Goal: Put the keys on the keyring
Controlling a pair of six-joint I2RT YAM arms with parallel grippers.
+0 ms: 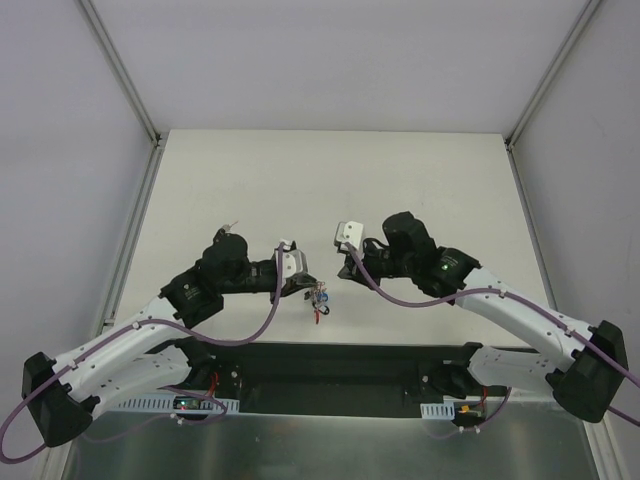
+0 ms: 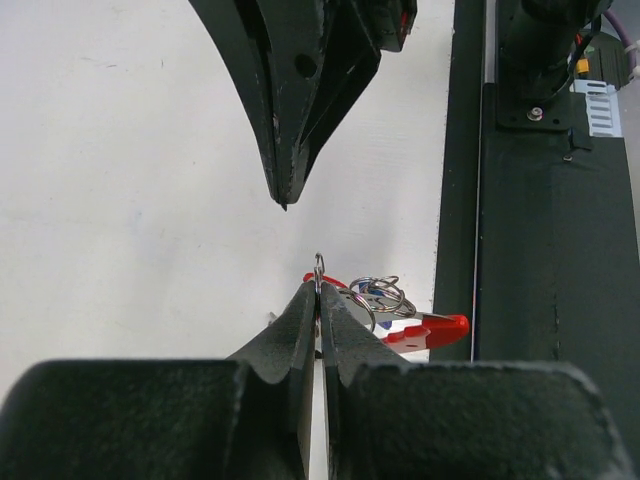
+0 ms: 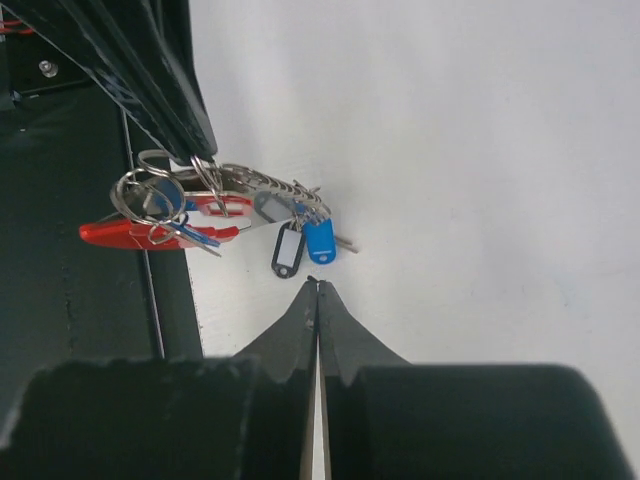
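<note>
Left claw (image 2: 318,285) was pinched shut on the keyring (image 2: 425,332), the bunch just right of its tips. The right wrist view showed the keys (image 3: 319,240), blue and black tags, just ahead of the shut, empty right claw (image 3: 317,290). Overhead it was just a blob.

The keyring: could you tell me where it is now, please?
Top view, just left of centre: the keyring is pinched in the left gripper, near the table's front edge.

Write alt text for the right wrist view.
The left tool, upper left, pinches a ring of the keyring bunch: red clip, blue tag, black tag. The shut right tool points at it from below. White table behind.
</note>
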